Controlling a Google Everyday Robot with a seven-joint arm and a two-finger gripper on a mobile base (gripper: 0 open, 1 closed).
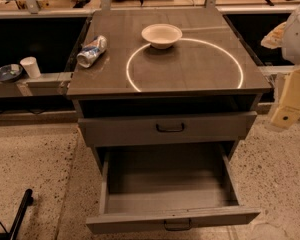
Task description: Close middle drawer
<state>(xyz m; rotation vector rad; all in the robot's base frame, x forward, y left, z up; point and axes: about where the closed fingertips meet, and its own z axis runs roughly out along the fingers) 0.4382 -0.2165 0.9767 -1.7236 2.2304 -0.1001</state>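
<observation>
The middle drawer [165, 184] is pulled far out of the grey cabinet [165, 64]. It is a long deep plain grey tray and looks empty. Its low flat front panel [140, 220] is at the bottom of the view, with a small dark handle [178, 225] at its centre. Above it, a taller-fronted grey drawer [130, 130] with a thin black handle [170, 128] stands slightly out. My gripper [289, 101] is at the right edge, level with the cabinet top, to the right of both drawers and touching neither.
On the cabinet top are a white bowl [161, 35] and a crushed can [91, 50] lying on its side. A shelf at the left holds a white cup [30, 66] and a dark dish [7, 73]. A black bar [20, 211] lies on the speckled floor at the lower left.
</observation>
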